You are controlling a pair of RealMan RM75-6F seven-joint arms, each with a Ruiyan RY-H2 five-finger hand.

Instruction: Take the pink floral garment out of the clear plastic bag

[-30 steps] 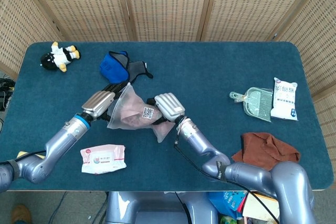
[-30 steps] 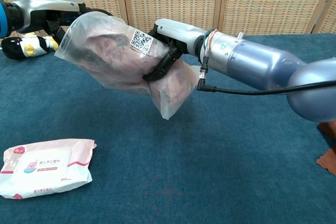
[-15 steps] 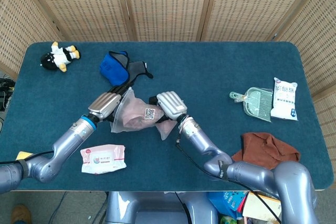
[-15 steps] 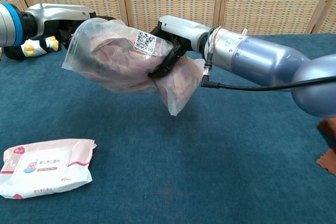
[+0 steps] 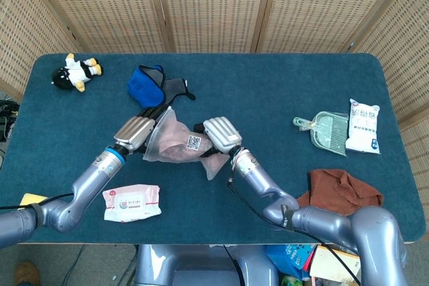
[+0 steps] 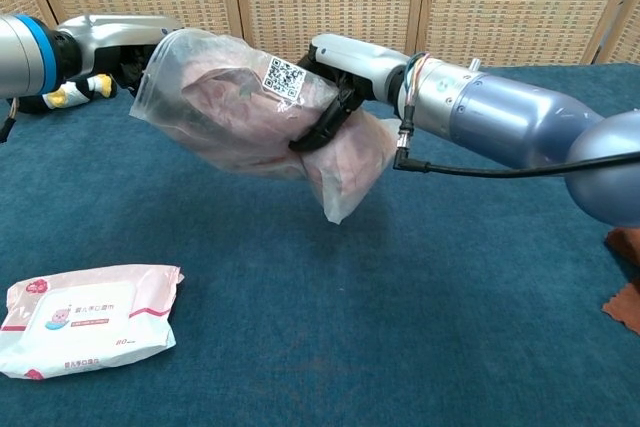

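A clear plastic bag (image 6: pixel 255 112) with a QR sticker hangs above the blue table, held between both hands. The pink floral garment (image 6: pixel 345 162) fills it, seen through the plastic, also in the head view as pink garment (image 5: pixel 175 151). My left hand (image 5: pixel 134 132) grips the bag's left end; in the chest view the left hand (image 6: pixel 120 37) sits behind the bag's upper corner. My right hand (image 5: pixel 220 133) grips the bag's middle from the right, its dark fingers (image 6: pixel 322 127) pressed into the plastic. The bag's lower end droops free.
A wet-wipes pack (image 5: pixel 131 202) lies at the front left. A blue and grey cloth (image 5: pixel 153 85) and a penguin toy (image 5: pixel 76 72) lie at the back left. A green dustpan (image 5: pixel 326 129), a white packet (image 5: pixel 362 126) and a brown cloth (image 5: pixel 342 189) lie at the right.
Both hands have carried the bag a little to the right. My left hand has closed further on the bag; my right grip looks unchanged.
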